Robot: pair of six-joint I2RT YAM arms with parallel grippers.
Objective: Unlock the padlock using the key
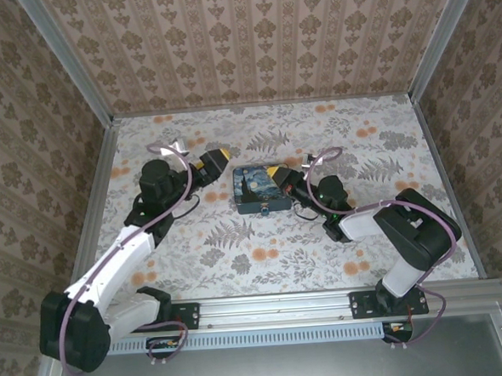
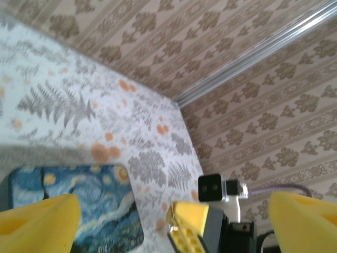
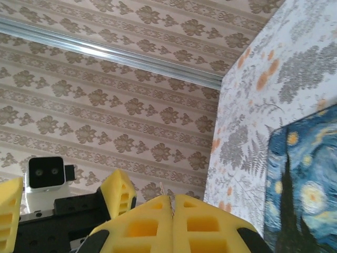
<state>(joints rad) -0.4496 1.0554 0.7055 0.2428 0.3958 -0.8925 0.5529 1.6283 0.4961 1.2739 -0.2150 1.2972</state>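
The right gripper [image 3: 171, 204] sits at the bottom edge, its two yellow foam fingers pressed flat together. Lower left is the left gripper [image 3: 66, 196], its yellow fingers spread wide apart on a black body with a small white camera [image 3: 46, 173] above. At right, seen tilted steeply, the floral table [image 3: 263, 89] bears a box [image 3: 308, 184] printed with a starry-night painting. Patterned wallpaper [image 3: 116, 110] and a metal rail [image 3: 105, 50] lie behind.
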